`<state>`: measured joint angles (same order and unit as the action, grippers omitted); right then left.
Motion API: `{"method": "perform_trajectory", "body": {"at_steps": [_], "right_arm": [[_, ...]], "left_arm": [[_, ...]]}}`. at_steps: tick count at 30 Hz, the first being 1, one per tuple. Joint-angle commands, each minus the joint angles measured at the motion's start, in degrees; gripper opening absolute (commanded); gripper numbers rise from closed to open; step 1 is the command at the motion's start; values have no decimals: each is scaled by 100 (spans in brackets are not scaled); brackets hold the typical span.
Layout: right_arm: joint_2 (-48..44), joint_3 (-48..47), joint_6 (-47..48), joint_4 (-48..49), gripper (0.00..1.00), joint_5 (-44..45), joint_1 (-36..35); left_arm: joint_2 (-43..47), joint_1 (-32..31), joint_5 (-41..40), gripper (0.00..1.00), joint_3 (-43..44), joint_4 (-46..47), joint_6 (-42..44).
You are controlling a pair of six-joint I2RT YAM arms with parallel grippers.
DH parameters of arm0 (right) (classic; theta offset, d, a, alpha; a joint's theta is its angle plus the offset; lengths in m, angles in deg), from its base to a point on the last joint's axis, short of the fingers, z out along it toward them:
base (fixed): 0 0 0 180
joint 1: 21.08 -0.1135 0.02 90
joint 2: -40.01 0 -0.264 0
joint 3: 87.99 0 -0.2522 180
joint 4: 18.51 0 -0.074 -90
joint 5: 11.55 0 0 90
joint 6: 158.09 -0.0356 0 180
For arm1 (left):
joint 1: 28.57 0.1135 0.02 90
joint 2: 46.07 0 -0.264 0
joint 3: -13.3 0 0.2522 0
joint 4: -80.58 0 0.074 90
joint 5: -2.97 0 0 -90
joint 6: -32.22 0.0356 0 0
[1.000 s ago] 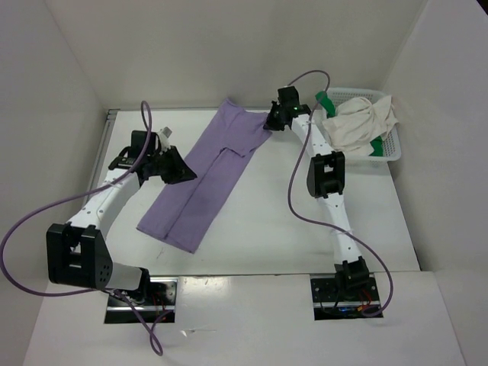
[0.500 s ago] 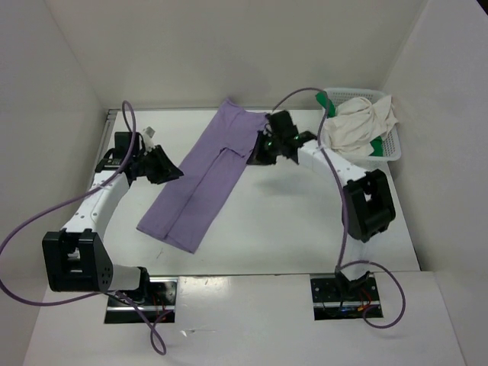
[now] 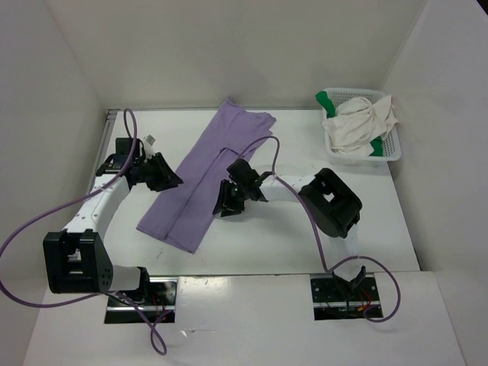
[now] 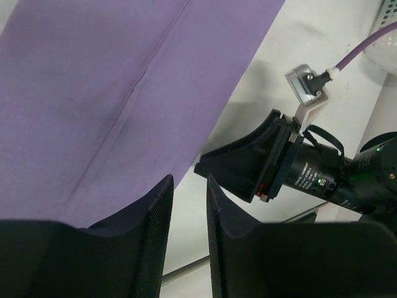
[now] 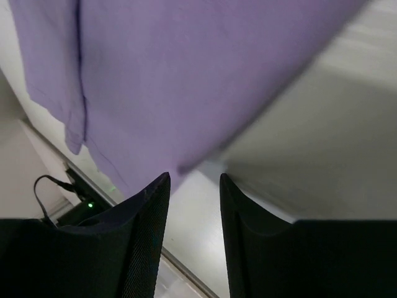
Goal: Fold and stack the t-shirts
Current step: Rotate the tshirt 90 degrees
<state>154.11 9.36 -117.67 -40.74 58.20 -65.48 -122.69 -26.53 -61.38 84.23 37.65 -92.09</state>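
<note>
Left gripper is parked at the left edge of the lavender t-shirt, jaws slightly parted, nothing pinched. The shirt is laid flat on the table as a long folded strip, running from near-left to far-centre. Right gripper is poised over its right edge about mid-length, jaws spread, empty. Cream t-shirt and green t-shirt are bundled in the basket, far right. Cloth is judged light, limp, not fragile, and prone to sagging and unfolding. End corners should be pinched through all layers.
</note>
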Motion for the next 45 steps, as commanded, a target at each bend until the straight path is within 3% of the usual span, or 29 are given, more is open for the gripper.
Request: {"method": "perform_trajectory", "body": {"at_steps": [1, 4, 8, 9, 17, 19, 20, 21, 23, 24, 25, 30, 36, 45], "right_arm": [[357, -318, -219, 478, 44, 249, -148], [629, -380, -341, 583, 43, 250, -148], [606, -346, -342, 312, 5, 362, -148], [465, -197, -342, 311, 2, 364, 9], [-1521, 1535, 730, -989, 0, 575, 1196], [-1942, 1885, 731, -1069, 9, 636, 1250], [-2066, 1974, 652, -1069, 30, 567, 1250], [-2181, 2140, 486, -1069, 39, 505, 1250], [-2576, 2326, 292, -1069, 53, 435, 1250], [-2734, 2553, 187, -1069, 55, 434, 1250], [-3066, 2686, 12, -1121, 56, 504, 1250], [-3816, 3504, -473, -1122, 54, 444, 1075], [-3764, 3776, -930, -824, 51, 277, 468], [-3896, 4164, -1203, -454, 45, 100, 415]], "left_arm": [[200, -2, 133, 35, -83, 25, 170], [252, -2, 133, 35, -136, 25, 170], [253, -125, -24, 35, -188, 25, 170], [253, -125, -103, 35, -188, -27, 231], [-81, -941, -332, 41, -382, -28, 231], [-134, -1258, -385, 44, -557, -150, 170], [-134, -1424, -498, 44, -645, -281, 100], [-134, -1478, -560, 47, -706, -352, 47], [-12, -1531, -640, 54, -864, -466, -40], [-11, -1610, -640, 58, -926, -467, -163], [59, -1611, -588, 63, -1005, -519, -243], [296, -1742, -587, 66, -1454, -660, -796], [349, -1742, -376, 65, -2129, -660, -1192], [-186, -2049, -236, 59, -2254, -326, -1245]]}}
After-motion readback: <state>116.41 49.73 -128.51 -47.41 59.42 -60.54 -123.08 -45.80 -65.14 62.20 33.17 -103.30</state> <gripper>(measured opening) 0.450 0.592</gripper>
